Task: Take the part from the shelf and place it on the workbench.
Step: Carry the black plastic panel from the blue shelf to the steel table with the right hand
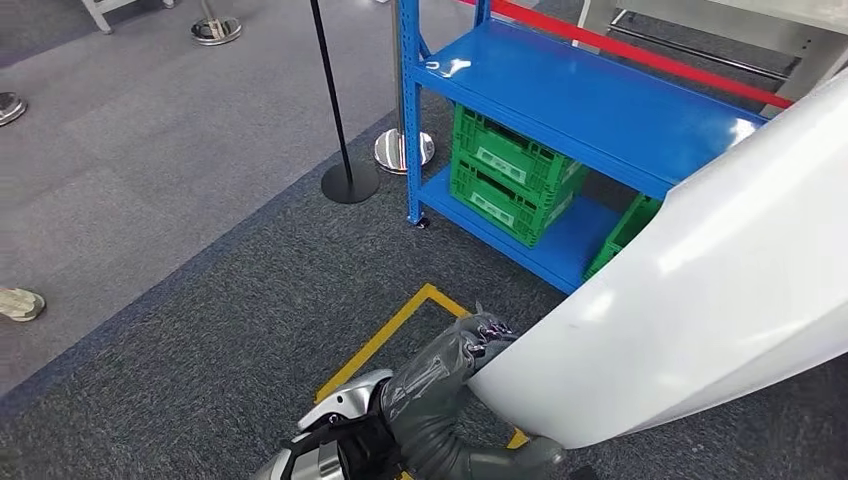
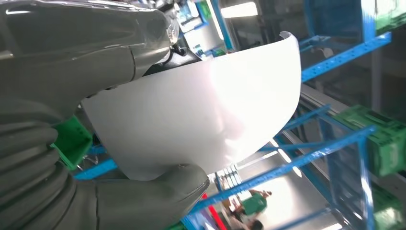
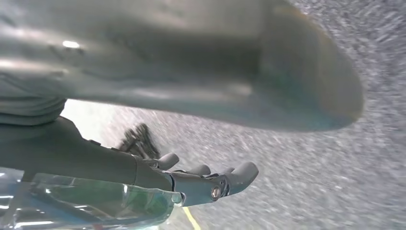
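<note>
The part (image 1: pixel 700 290) is a large, glossy white curved shell held out in front of me, above the carpet. My left hand (image 1: pixel 475 340) grips its lower left end. In the left wrist view the part (image 2: pixel 201 105) sits pinched between the thick thumb (image 2: pixel 158 191) and the fingers above it. My right hand (image 3: pixel 206 179) hangs over the blurred carpet, with its thumb and fingers apart and nothing between them. The blue shelf (image 1: pixel 590 95) stands ahead.
Green crates (image 1: pixel 510 175) sit on the shelf's lower level. A black stanchion post (image 1: pixel 348 180) and a chrome base (image 1: pixel 403 150) stand left of the shelf. Yellow floor tape (image 1: pixel 385 340) lies by my left arm. A person's shoe (image 1: pixel 20 303) shows at the far left.
</note>
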You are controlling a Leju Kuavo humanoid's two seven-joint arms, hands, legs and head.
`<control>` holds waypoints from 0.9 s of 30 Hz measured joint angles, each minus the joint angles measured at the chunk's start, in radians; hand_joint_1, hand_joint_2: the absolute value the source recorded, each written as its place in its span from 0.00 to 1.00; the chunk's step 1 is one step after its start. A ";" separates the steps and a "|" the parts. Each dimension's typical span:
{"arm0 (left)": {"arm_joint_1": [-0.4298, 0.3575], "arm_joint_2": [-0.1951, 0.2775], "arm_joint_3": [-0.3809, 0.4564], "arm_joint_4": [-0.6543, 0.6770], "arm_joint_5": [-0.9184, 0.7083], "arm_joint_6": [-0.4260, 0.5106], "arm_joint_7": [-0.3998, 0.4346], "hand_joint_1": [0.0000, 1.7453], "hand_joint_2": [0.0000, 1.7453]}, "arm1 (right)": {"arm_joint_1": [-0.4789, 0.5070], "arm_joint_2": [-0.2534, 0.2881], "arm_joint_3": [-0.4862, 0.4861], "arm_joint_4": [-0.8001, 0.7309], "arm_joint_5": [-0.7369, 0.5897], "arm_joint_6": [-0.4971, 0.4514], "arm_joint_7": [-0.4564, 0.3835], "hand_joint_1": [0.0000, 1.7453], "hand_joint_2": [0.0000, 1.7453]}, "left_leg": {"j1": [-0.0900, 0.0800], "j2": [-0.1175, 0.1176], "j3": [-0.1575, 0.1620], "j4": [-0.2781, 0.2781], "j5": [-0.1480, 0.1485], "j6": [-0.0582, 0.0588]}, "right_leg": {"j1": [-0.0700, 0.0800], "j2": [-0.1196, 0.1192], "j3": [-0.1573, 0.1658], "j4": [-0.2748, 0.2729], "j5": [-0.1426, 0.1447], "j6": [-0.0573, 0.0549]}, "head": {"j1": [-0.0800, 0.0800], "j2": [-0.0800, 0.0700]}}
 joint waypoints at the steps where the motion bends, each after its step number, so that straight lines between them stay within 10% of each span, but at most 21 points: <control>1: 0.000 -0.001 0.002 0.000 -0.001 0.000 0.001 1.00 1.00 | -0.001 0.000 0.000 0.000 0.001 0.000 0.001 0.00 0.00 | 0.000 -0.009 -0.007 0.004 0.001 -0.005 | -0.001 0.013 0.006 -0.014 -0.001 0.001 | 0.000 0.000; 3: 0.001 -0.002 0.007 0.000 -0.004 -0.001 0.002 1.00 1.00 | -0.004 0.002 0.000 0.000 0.002 0.000 0.002 0.00 0.00 | 0.003 -0.027 -0.017 0.004 0.007 -0.017 | 0.001 0.001 0.005 -0.015 0.002 -0.004 | -0.003 0.000; 5: 0.001 -0.002 0.010 0.000 -0.006 -0.002 0.002 1.00 1.00 | -0.007 0.002 -0.001 0.000 0.001 -0.002 0.003 0.00 0.00 | 0.002 0.002 -0.032 0.026 -0.007 -0.029 | 0.000 -0.021 0.005 -0.017 0.007 -0.014 | -0.011 0.000; 7: 0.000 -0.003 0.011 0.001 -0.006 -0.002 0.002 1.00 1.00 | -0.008 0.001 -0.002 -0.001 -0.001 -0.005 0.003 0.00 0.00 | 0.002 0.059 -0.077 0.120 -0.061 -0.038 | 0.000 -0.047 0.005 -0.018 0.009 -0.020 | -0.022 0.000; 10: 0.000 -0.003 0.010 0.004 -0.006 -0.002 0.002 1.00 1.00 | -0.005 -0.001 -0.002 -0.001 -0.003 -0.010 0.003 0.00 0.00 | 0.008 0.081 -0.157 0.292 -0.125 -0.044 | 0.002 -0.091 0.002 -0.018 0.009 -0.022 | -0.031 0.000; 16: -0.002 -0.008 0.011 0.004 -0.006 -0.002 0.002 1.00 1.00 | -0.018 -0.004 -0.005 -0.001 -0.011 -0.030 0.008 0.00 0.00 | -0.010 0.156 0.004 0.007 -0.016 -0.022 | 0.007 -0.149 0.005 -0.019 0.008 -0.012 | -0.039 0.000; 19: -0.003 -0.013 0.010 0.004 -0.006 -0.007 0.001 1.00 1.00 | -0.023 -0.006 -0.014 -0.002 -0.023 -0.038 0.018 0.00 0.00 | -0.015 0.132 0.003 -0.008 -0.009 -0.007 | 0.004 -0.172 0.007 -0.022 0.007 0.005 | -0.039 0.000; 24: -0.009 -0.025 0.008 0.002 0.003 -0.022 0.001 1.00 1.00 | -0.028 -0.022 -0.035 -0.003 -0.040 -0.043 0.027 0.00 0.00 | -0.007 0.076 0.006 -0.020 0.008 0.015 | 0.004 -0.081 -0.093 0.205 -0.110 0.014 | -0.019 0.000; 27: -0.009 -0.024 0.004 0.002 0.008 -0.032 0.003 1.00 1.00 | -0.032 -0.035 -0.049 -0.004 -0.045 -0.043 0.033 0.00 0.00 | -0.008 0.035 0.006 -0.017 0.009 0.016 | 0.007 -0.068 -0.107 0.220 -0.082 0.010 | -0.012 0.000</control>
